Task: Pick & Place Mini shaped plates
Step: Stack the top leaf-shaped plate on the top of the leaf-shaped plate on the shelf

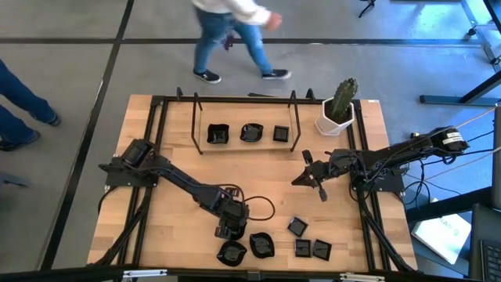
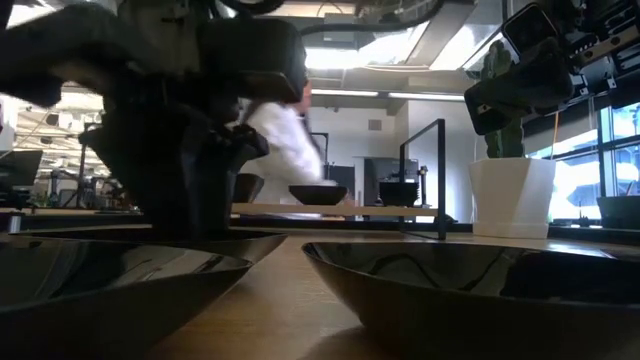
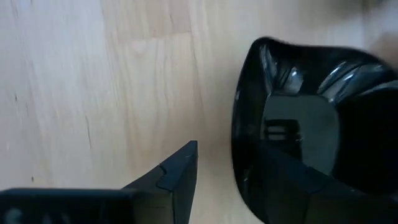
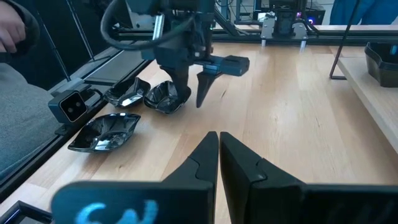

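Nearest: wavy plate [image 1: 232,251], which I am straddling with left gripper [image 1: 232,229], fingers spread, one seemingly inside the rim; closing comes next. Right gripper [image 1: 307,178] idling, pressed together.

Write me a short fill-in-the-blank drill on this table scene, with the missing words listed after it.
1. The raised rack at the table's far edge holds ____ small glossy black dishes.
2. The left gripper, over the wavy-rimmed black dish, has its fingers ____.
3. The right gripper, above bare wood, has its fingers ____.
4. The green cactus stands in a ____ pot.

Missing words: three; open; shut; white
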